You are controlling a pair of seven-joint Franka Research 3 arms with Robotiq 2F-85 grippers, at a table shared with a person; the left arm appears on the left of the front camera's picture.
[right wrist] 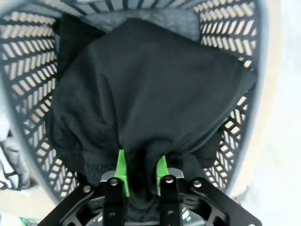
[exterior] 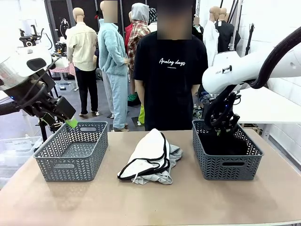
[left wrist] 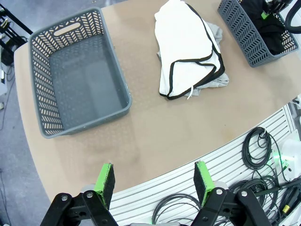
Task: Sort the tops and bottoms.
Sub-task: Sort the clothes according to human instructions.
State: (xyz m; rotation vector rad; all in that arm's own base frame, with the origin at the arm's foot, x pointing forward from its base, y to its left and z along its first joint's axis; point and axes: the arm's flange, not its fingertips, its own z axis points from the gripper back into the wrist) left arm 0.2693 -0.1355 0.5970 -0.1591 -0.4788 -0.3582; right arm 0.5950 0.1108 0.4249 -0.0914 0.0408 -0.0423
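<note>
A white top with black trim (exterior: 148,155) (left wrist: 188,47) lies crumpled at the table's middle over a grey garment (exterior: 173,159) (left wrist: 217,79). My right gripper (exterior: 221,132) (right wrist: 141,160) hangs inside the right grey basket (exterior: 225,167) (right wrist: 28,56). A bunched fold of a black garment (right wrist: 150,84) (exterior: 221,143) is pinched between its green pads, and the rest of the cloth drapes down into the basket. My left gripper (exterior: 70,123) (left wrist: 154,181) stands open and empty, high beside the left grey basket (exterior: 89,126) (left wrist: 117,80), which has nothing in it.
A person in a black T-shirt (exterior: 169,75) stands at the far side of the table between the baskets. Cables (left wrist: 263,155) and a slotted rail lie beyond the table's near edge under my left gripper. Bare tabletop (exterior: 150,202) runs along the front.
</note>
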